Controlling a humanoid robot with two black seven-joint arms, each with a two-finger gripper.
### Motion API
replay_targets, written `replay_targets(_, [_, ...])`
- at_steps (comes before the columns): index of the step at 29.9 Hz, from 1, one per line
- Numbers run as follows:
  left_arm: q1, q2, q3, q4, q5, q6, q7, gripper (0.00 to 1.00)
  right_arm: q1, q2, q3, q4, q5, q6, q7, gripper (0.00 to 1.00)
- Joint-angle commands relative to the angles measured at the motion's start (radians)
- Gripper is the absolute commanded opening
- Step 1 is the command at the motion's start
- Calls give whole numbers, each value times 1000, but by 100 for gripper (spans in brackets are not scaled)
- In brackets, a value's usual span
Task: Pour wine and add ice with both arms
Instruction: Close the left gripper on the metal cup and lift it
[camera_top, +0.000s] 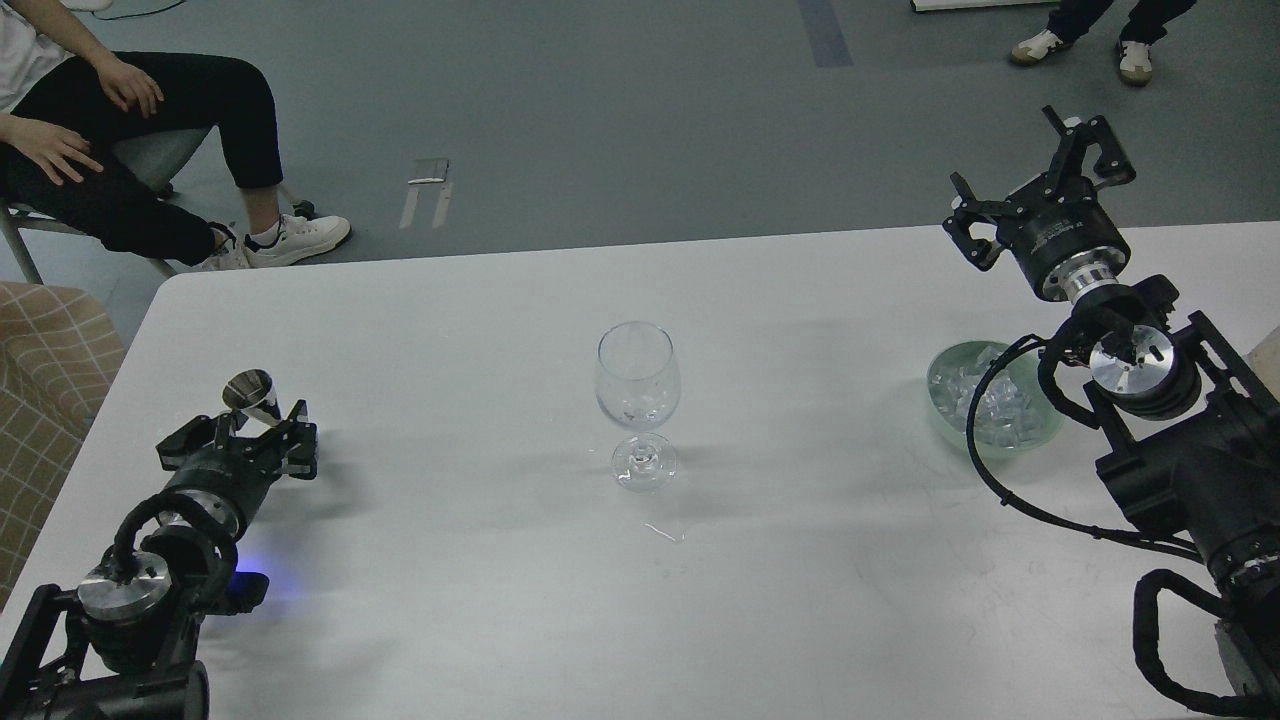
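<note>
A clear stemmed wine glass (638, 385) stands upright at the table's middle. A small metal cup (251, 394) stands on the table at the left. My left gripper (240, 437) is partly closed around the cup. A pale green glass bowl (941, 376) holding the ice (1003, 405) sits at the right, partly hidden by my right arm. My right gripper (1032, 178) is open and empty, raised beyond the bowl over the table's far edge.
A small wet patch (665, 533) lies on the white table (480, 330) in front of the glass. A seated person (120, 150) is beyond the far left corner. A checked cushion (50, 370) is at the left edge. Someone's feet (1085, 50) stand at the top right.
</note>
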Motion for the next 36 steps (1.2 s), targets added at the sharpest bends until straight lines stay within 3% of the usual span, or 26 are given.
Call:
replay_targets(1, [2,-1,0,-1,0,-27,1,48,0,0,1,-2,0,0,0,100])
replay_targets(29, [-5,-14,0,20,0,-28,1,47,-2,-5,1,-5,0,0,0,100])
replay_targets(36, [-18,-14,-2,31,0,-31,3,40,-2,-5,1,-5,0,0,0,100])
